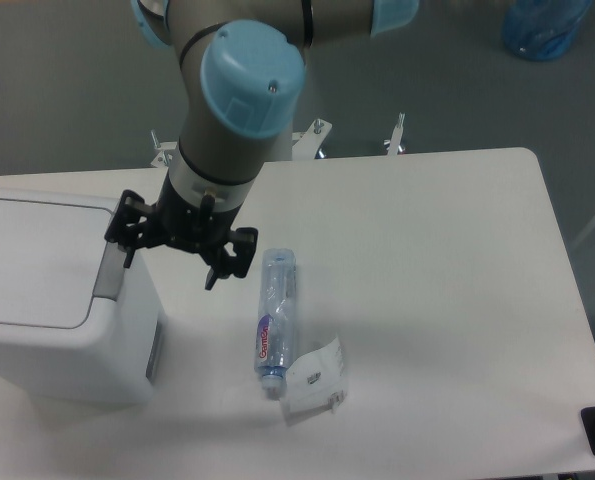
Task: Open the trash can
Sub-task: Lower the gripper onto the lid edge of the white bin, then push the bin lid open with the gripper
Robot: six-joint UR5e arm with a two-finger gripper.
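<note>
The trash can (57,290) sits over at 9 o'clock with its lid flat and shut, grey push bar (105,268) on its 3 o'clock edge. The gripper (172,262) hangs just beside that bar, jaws spread, holding nothing. Looks like the approach step to me, so next it needs to get a finger onto the bar and press; the bottle (275,318) at 6 o'clock isn't in the way.

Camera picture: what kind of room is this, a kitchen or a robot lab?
Probably a robot lab or test room. A robot arm hangs over a plain white table holding only a trash can, a plastic bottle and a small packet.
</note>
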